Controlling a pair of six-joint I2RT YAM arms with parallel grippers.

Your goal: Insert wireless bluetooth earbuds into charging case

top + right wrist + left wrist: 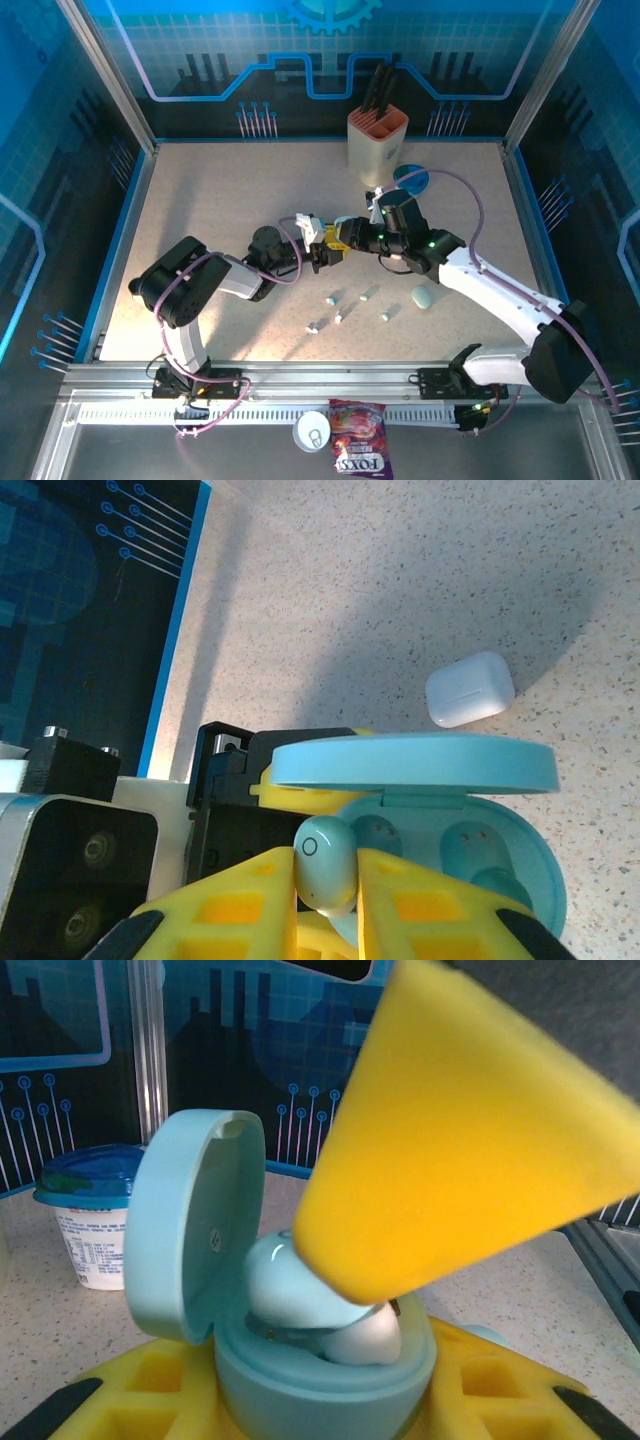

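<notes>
The earbud [325, 865] is a pale-blue one, between the yellow fingers [250, 905] of my right gripper [326, 885], which is part open around it. It sits at the open mouth of the charging case [500, 880], over the well on the side nearest my wrist. I cannot tell whether it is seated or only resting on the rim. The neighbouring well looks bare.

The case is pale blue too, round, with its lid [195, 1225] swung up and standing nearly upright. My left gripper [320, 1405] grasps the lower half of it from both sides and holds it up off the bench [220, 200] — from that wrist, one right finger [470, 1130] slants down into the opening from above.

Out on the bench, just toward my bases, five loose earbuds [339, 316] lie scattered, none touching another. A closed pale-blue case [422, 296] rests to their right, beside my right arm. A small closed white case [470, 688] lies on the bench beyond the lid.

Farther back stand a knife block [377, 135] and, near it, a white tub [88, 1220] with a blue lid.
</notes>
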